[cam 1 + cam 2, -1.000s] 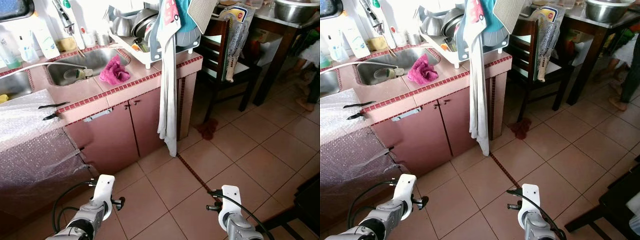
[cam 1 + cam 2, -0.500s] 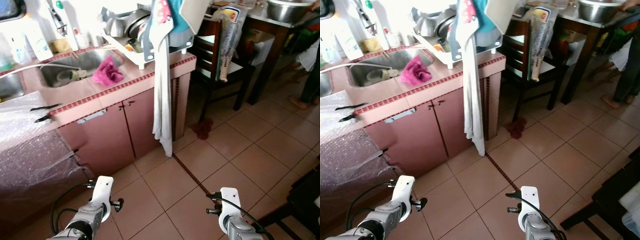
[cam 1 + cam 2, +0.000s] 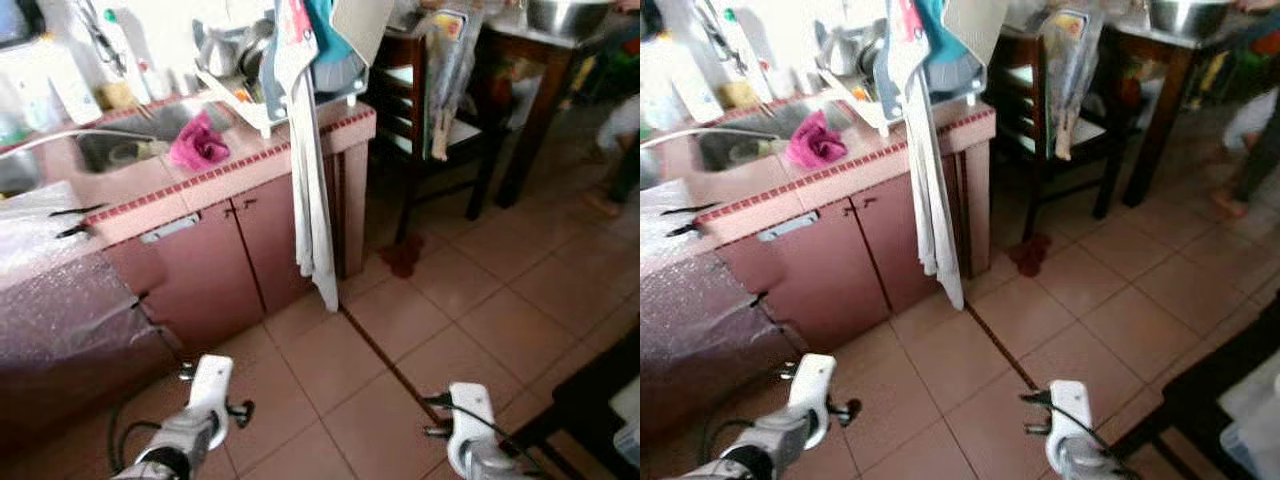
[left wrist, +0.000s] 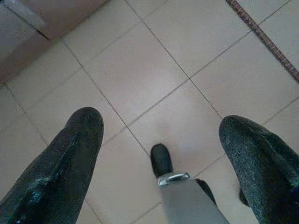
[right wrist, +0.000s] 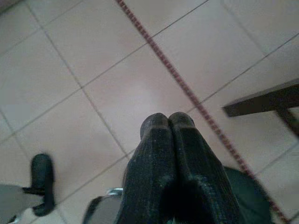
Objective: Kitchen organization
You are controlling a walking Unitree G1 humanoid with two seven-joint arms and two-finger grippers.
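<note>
Pink tiled counter (image 3: 215,180) with sink at 11 o'clock | dark chair (image 3: 420,110) at 1 o'clock | open tile floor (image 3: 470,310) ahead | left gripper (image 4: 161,140) spread wide, right gripper (image 5: 168,122) pressed closed, both empty

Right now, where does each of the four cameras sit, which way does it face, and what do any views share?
Left eye: on the head, looking forward and down at the pink counter, hanging towel and chair; both forearms low in frame.
Right eye: beside it, same scene shifted slightly.
Left wrist: looks down along the open left claw at floor tiles, with a foot of the robot between.
Right wrist: looks down along the shut right claw at tiles.
Shared: the dark-red tile strip shows in all four.
</note>
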